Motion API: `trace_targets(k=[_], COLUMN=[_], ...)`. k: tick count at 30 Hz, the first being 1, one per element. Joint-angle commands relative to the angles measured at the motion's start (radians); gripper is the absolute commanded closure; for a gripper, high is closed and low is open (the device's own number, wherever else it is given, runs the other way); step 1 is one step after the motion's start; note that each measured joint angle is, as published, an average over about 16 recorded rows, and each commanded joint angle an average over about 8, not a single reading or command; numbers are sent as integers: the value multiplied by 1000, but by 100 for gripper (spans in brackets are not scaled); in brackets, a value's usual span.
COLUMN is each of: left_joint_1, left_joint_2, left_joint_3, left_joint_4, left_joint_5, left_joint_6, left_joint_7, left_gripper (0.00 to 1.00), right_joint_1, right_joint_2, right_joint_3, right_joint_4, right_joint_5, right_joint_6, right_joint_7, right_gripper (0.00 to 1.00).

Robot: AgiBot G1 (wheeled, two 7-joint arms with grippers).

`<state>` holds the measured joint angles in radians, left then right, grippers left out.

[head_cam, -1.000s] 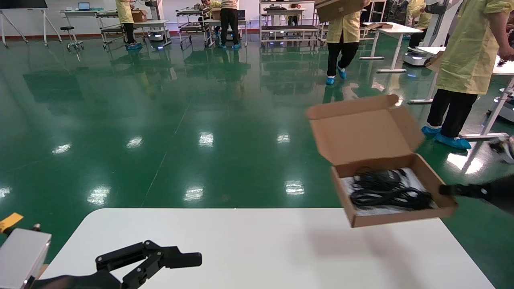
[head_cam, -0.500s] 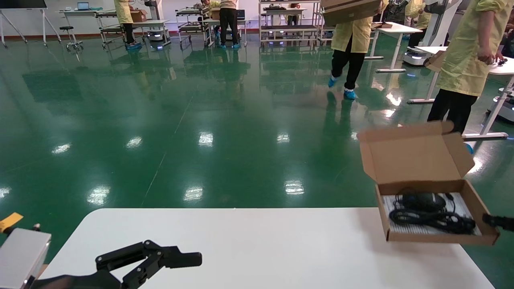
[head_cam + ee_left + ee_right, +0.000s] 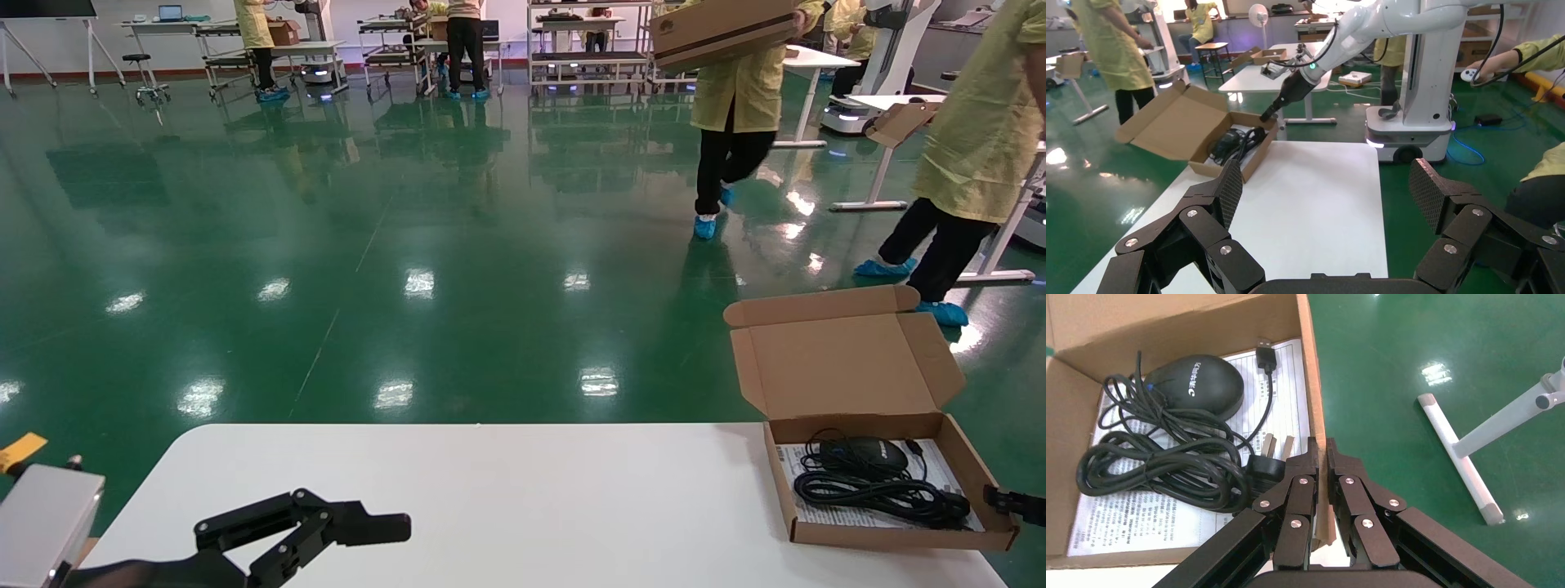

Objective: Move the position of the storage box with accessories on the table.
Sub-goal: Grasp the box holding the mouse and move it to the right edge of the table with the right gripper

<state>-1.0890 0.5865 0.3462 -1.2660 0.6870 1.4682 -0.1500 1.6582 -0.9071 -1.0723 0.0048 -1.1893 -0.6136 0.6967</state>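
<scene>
The storage box point(image 3: 891, 535), brown cardboard with its lid point(image 3: 846, 363) standing open, lies level at the table's point(image 3: 531, 490) far right corner, its right side past the edge. In it are a black mouse point(image 3: 866, 453), a coiled black cable point(image 3: 882, 490) and a white leaflet point(image 3: 940, 465). My right gripper point(image 3: 1001, 498) is shut on the box's right wall point(image 3: 1309, 373); the right wrist view shows the jaws point(image 3: 1321, 450) pinching the cardboard beside the mouse point(image 3: 1199, 386) and cable point(image 3: 1162, 471). My left gripper point(image 3: 1329, 190) is open and empty over the table's near left part.
People in yellow coats walk on the green floor behind the table, one carrying a large cardboard box point(image 3: 719, 33). White desks with T-shaped legs point(image 3: 1462, 459) stand to the right. My white base point(image 3: 1407, 131) stands beside the table.
My right gripper has carried the box down and to the right, from high and tilted above the table's far edge to level at the right corner. The left arm has not moved.
</scene>
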Motion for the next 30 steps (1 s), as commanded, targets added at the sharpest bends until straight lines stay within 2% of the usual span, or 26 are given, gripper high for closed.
trace_targets(k=[1,7,9,30], left_joint_1=[0,0,0,0], left_joint_2=[0,0,0,0], left_joint_3=[0,0,0,0], left_joint_4=[0,0,0,0], left_joint_5=[0,0,0,0], left_joint_6=[0,0,0,0], left_joint_7=[0,0,0,0], left_gripper=[0,0,0,0], right_joint_1=[-9,-19,-21,-24], right_joint_2=[1,-5,-7,-21], right_joint_3=[2,8,10,24], right_joint_4=[2,6,7,4], right_joint_5=[3,12,14,34], right_joint_6=[5,14,17,40], right_joint_7=[-5,-16,-19,-44], right_gripper=[94,20,1,0])
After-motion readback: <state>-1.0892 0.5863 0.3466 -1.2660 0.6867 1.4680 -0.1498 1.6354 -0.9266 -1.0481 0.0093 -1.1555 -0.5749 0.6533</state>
